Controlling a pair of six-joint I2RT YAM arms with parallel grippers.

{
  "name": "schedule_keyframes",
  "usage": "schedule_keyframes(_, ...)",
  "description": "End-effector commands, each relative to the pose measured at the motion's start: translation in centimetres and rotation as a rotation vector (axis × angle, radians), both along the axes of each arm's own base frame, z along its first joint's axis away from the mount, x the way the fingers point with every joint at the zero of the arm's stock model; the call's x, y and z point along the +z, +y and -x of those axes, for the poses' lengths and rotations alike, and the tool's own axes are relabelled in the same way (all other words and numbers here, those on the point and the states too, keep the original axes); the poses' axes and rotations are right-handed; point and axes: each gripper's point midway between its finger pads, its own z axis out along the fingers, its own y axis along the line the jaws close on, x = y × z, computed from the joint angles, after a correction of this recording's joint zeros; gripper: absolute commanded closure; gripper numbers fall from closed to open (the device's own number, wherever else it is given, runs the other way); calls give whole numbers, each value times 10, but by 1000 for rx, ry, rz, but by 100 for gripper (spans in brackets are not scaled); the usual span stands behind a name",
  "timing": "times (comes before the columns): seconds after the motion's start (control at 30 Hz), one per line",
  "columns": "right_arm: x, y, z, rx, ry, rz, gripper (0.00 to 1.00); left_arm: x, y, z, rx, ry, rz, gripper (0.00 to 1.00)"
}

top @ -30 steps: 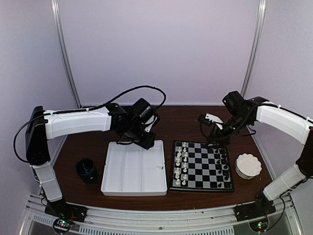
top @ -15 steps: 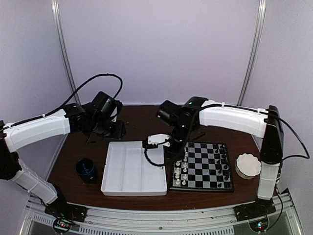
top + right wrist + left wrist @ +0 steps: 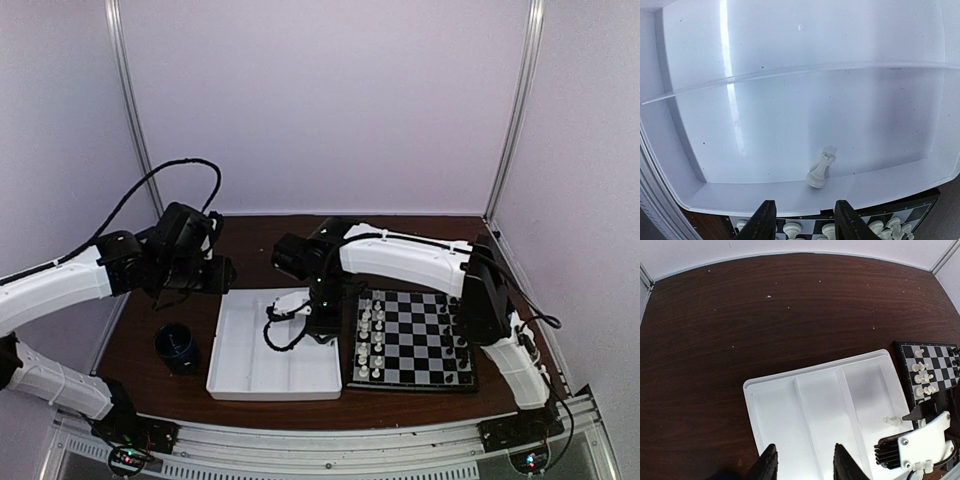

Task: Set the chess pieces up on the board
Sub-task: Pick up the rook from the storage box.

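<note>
The right pincer [image 3: 805, 204] hangs with its two fingers moderately apart and nothing between them, low over the rightmost of the three compartments of one white tray [image 3: 810, 415]. Just ahead of its fingertips a single white chessman [image 3: 821, 167] lies tilted on the floor of that compartment, close to the wall on the board's side; it is touched by neither finger. It is the only piece in the tray, and the other two compartments show only bare white plastic. Just beside the tray's right edge sits the one chessboard [image 3: 415, 340]. White chessmen [image 3: 370, 335] stand in two files along the side nearest the tray and black chessmen [image 3: 457, 348] along the far side, partly behind the right arm; both groups are too small to count surely. The left pincer [image 3: 805, 447] is likewise parted and holds nothing, raised above the tray's left end and looking down across it. One dark cup [image 3: 178, 345] stands on the brown desk [image 3: 260, 235] left of the tray, apart from it.
</note>
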Motion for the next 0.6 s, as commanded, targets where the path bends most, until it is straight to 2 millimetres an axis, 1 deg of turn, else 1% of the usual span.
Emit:
schedule_keyframes(0.0, -9, -15, -10, -43, -47, 113, 57, 9, -1, -6, 19, -46, 47, 61)
schedule_keyframes(0.17, -23, -18, -10, -43, -36, 148, 59, 6, -4, -5, 4, -37, 53, 61)
schedule_keyframes(0.43, -37, -18, -9, -32, -30, 183, 65, 5, -4, -2, 1, -35, 73, 61)
schedule_keyframes(0.53, -43, -20, -7, -31, -31, 205, 65, 5, -4, -1, 1, -34, 76, 61)
schedule_keyframes(0.57, -45, -22, -10, -30, -50, 222, 65, 4, -4, -1, 1, -34, 76, 61)
